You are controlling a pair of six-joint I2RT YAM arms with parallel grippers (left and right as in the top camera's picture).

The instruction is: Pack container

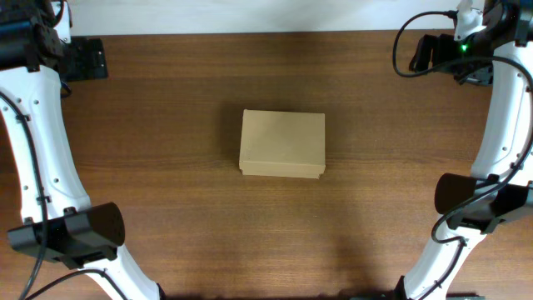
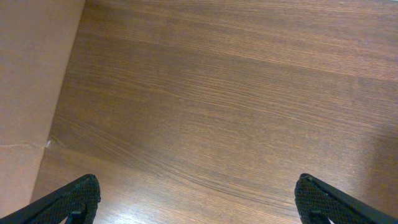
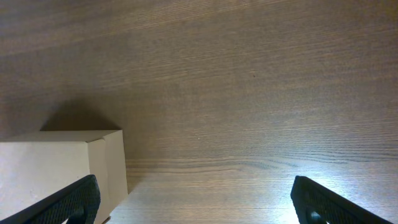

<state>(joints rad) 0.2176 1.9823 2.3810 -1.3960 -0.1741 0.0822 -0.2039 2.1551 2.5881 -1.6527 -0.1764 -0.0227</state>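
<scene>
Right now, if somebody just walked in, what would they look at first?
First, the tan cardboard container, sitting closed in the middle of the brown wooden table. Next, the white left arm and right arm framing it on either side. The left gripper and right gripper are both open and hold nothing, up at the table's far corners.

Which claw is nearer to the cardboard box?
Right. The right claw lies beyond the cardboard box's far right corner; the left claw lies farther away, beyond its far left corner.
</scene>
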